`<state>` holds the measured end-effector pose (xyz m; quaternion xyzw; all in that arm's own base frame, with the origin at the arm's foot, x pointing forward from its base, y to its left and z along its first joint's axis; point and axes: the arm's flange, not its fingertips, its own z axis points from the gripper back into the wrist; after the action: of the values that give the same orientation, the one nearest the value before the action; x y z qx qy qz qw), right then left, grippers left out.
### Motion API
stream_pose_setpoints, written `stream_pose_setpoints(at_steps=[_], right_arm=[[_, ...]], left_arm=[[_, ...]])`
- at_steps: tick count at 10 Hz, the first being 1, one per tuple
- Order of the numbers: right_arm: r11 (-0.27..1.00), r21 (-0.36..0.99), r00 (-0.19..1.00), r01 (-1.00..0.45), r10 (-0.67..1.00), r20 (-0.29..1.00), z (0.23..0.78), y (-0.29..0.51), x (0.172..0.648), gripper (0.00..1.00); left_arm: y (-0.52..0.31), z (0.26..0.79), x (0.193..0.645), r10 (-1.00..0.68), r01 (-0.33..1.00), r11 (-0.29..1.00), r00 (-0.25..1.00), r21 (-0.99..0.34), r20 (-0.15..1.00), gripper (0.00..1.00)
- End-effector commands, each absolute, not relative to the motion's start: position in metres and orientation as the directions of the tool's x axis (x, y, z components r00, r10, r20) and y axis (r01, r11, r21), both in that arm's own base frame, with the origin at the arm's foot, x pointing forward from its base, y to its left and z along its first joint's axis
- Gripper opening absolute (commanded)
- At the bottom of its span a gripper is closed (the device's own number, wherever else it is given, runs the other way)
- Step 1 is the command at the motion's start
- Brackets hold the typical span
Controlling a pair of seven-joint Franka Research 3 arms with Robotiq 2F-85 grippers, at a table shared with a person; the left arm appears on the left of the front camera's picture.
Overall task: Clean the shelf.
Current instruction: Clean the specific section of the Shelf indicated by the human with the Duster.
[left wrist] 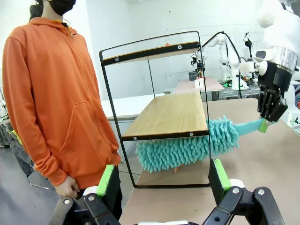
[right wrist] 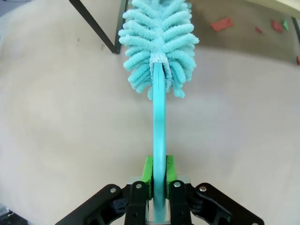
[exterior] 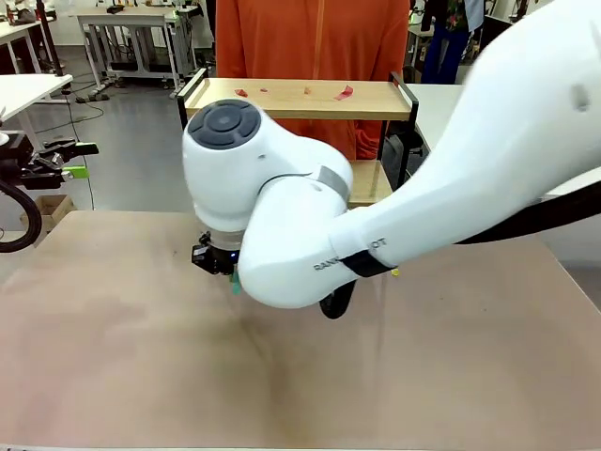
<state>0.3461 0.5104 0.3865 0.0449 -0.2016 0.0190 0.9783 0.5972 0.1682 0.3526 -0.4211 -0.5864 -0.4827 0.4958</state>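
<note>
Grey floor (exterior: 141,155), white workbenches (exterior: 131,14) behind, pale painted wall (left wrist: 140,23), even indoor light

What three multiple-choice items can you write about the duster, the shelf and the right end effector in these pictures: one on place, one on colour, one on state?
1. Relative to the shelf, where is the head of the duster?
A. on the top board
B. below the lower board
C. on the floor

2. What colour is the duster?
A. teal
B. yellow
C. black

3. In what state is the right end effector?
A. open and empty
B. shut on the duster's handle
C. shut on a cloth

Answers:
1 B, the fluffy head shows under the lower board.
2 A, head and handle are both teal.
3 B, it clamps the handle in the right wrist view.
</note>
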Motion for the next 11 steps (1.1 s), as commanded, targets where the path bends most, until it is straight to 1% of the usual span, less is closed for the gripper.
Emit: stream_pose_setpoints(at_steps=[1,4,9,10,11], right_arm=[[0.998,0.064,0.909,-0.016,-0.012,0.416,0.369,0.542,0.356,0.13],[0.998,0.067,0.885,0.007,-0.037,0.465,0.360,0.555,0.353,0.13],[0.998,0.060,0.932,-0.005,-0.017,0.362,0.334,0.551,0.360,0.13],[0.997,0.070,0.937,-0.039,0.012,0.349,0.337,0.552,0.358,0.13],[0.999,0.048,0.926,-0.020,0.001,0.376,0.332,0.551,0.357,0.13]], left_arm=[[0.169,0.356,0.594,0.010,0.972,0.175,-0.162,0.158,0.987,1.00],[0.169,0.356,0.594,0.010,0.972,0.175,-0.162,0.158,0.987,1.00],[0.169,0.356,0.594,0.010,0.972,0.175,-0.162,0.158,0.987,1.00],[0.169,0.356,0.594,0.010,0.972,0.175,-0.162,0.158,0.987,1.00],[0.169,0.356,0.594,0.010,0.972,0.175,-0.162,0.158,0.987,1.00]])
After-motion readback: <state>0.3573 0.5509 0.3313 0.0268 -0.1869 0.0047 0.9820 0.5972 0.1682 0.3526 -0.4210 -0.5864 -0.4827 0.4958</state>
